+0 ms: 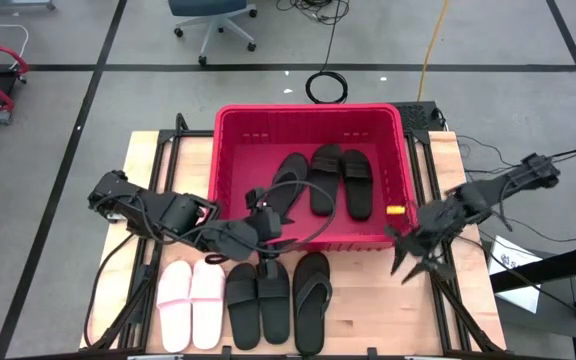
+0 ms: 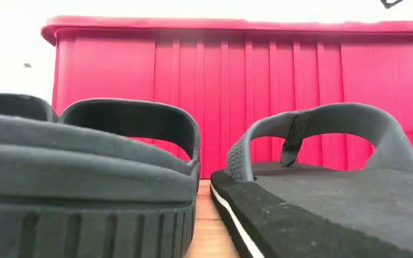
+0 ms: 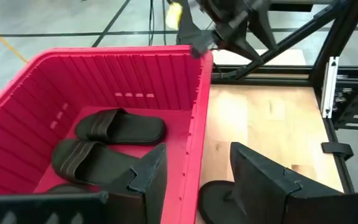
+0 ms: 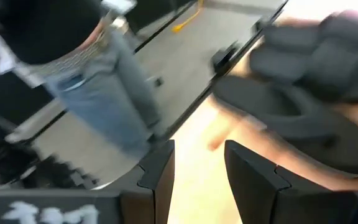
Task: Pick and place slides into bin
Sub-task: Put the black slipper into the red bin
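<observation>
Here, the wooden table (image 1: 368, 300) is seen on a grey tiled floor (image 1: 58, 40) crossed by dark lines, an office chair (image 1: 213, 20) beyond. The red bin (image 1: 230, 150) holds two black slides (image 1: 330, 180) and a black thong flip-flop. The left gripper (image 1: 260, 215) hangs at the bin's near wall, fingers (image 3: 148, 177) partly open with nothing between them; just below them lie the pink pair (image 1: 191, 305), a black pair (image 1: 258, 305) and a thong flip-flop (image 1: 311, 300). The right gripper (image 1: 406, 262) is held partly open and empty beside the bin's corner.

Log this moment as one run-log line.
bin: two black slides and a black flip-flop inside | table: pink pair, black pair, flip-flop | left gripper: open, empty, at bin's near rim | right gripper: open, empty, beside bin
</observation>
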